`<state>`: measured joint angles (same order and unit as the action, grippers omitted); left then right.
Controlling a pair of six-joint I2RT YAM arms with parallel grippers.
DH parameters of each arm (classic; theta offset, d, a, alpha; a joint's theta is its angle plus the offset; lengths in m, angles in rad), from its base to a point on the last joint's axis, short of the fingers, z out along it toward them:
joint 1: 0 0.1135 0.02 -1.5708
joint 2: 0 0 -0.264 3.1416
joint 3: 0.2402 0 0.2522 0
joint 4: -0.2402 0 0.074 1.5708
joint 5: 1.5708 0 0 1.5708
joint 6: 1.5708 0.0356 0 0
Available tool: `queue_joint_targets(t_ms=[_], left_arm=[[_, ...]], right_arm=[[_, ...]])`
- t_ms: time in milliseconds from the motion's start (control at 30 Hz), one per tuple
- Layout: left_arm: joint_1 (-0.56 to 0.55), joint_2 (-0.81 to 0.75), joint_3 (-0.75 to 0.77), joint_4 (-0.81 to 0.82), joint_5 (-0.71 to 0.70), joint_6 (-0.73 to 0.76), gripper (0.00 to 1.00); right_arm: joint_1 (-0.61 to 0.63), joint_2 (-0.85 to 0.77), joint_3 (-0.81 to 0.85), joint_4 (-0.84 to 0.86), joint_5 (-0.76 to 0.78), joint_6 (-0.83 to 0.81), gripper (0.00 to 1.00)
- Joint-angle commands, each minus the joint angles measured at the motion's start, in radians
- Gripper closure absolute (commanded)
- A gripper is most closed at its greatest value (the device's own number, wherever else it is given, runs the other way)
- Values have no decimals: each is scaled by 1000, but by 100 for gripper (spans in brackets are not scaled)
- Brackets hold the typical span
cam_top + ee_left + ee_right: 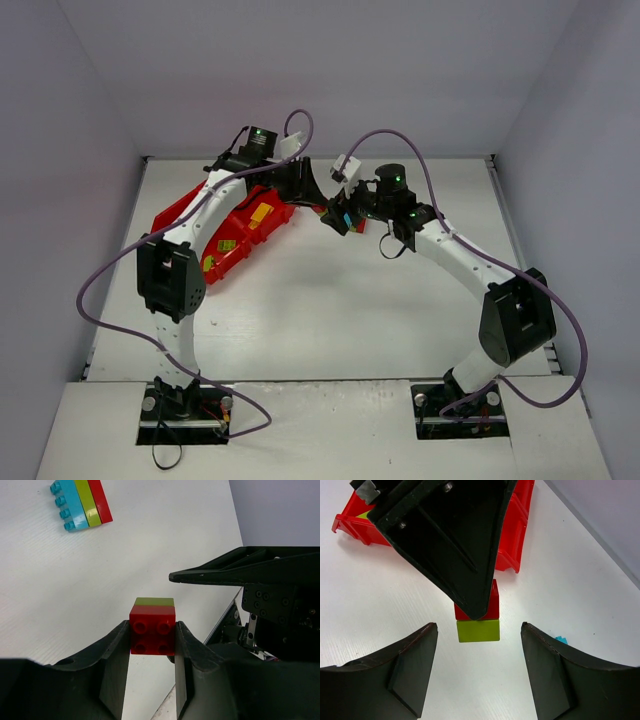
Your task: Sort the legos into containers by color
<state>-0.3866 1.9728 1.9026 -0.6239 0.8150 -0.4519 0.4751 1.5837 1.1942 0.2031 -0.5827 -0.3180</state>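
Now my left gripper (151, 642) clamps the red brick (152, 616) above the table (395, 580), its lime brick (478, 630) pointing outward, while my right gripper (479, 627) gapes either side of that lime, probably to pull it free, tray (520, 525) at eleven o'clock.

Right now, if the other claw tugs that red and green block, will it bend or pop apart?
Probably pop apart, not bend: the red-and-green stack looks like two hard bricks with a seam between. It seems light, tiny in the left gripper. Its smooth sides might slip, so the open right gripper would need a firm squeeze.
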Motion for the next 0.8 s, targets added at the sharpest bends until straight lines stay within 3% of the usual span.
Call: queue_joint_targets(t_ms=[0,767], left_arm=[[2,-86,39,27,26,16,90],[-1,-121,-5,39,88,-10,90]], right_arm=[[3,-18,21,48,9,-12,37],[5,12,36,94,26,-3,39]])
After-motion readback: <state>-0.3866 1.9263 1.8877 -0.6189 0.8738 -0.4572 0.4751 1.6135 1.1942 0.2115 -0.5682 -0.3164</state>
